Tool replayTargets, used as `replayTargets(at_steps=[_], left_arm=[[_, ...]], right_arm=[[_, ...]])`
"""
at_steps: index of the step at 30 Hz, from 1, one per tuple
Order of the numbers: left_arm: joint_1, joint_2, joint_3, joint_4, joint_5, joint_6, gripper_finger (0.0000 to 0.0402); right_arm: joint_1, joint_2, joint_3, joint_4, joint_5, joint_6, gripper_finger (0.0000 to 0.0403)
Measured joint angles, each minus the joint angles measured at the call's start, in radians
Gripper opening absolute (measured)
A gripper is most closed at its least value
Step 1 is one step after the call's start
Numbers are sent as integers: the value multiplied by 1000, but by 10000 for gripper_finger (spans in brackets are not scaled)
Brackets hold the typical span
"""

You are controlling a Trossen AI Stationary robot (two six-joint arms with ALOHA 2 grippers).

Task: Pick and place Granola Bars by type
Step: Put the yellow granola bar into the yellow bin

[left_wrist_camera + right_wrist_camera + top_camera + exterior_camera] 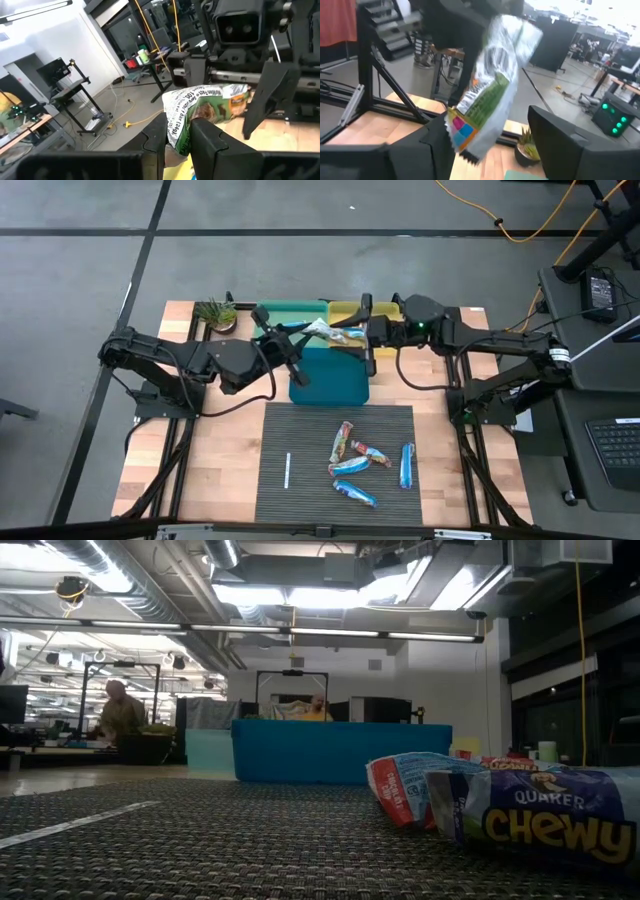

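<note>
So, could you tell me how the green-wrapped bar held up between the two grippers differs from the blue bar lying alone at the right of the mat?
The green-wrapped bar is lifted above the bins, pinched at one end by the left gripper; the blue bar lies flat on the dark mat, touched by nothing. The green-wrapped bar is green and white, the other bright blue. The right gripper is open around the green-wrapped bar's other end. Both are small bars in shiny wrappers.
</note>
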Motion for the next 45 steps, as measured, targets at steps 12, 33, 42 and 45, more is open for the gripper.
replayTargets(at_steps=[12, 33, 42, 45], left_arm=[[7, 0, 0, -40, 0, -27, 58], [-17, -3, -1, -50, 25, 17, 146], [-47, -14, 6, -68, -160, 21, 228], [-55, -27, 8, -66, -193, 21, 241]], right_arm=[[11, 0, 0, 2, 0, 0, 124], [11, 0, 0, -1, 0, -4, 54], [11, -1, 0, -1, 1, -5, 61], [11, -9, 0, -3, 2, -7, 52]])
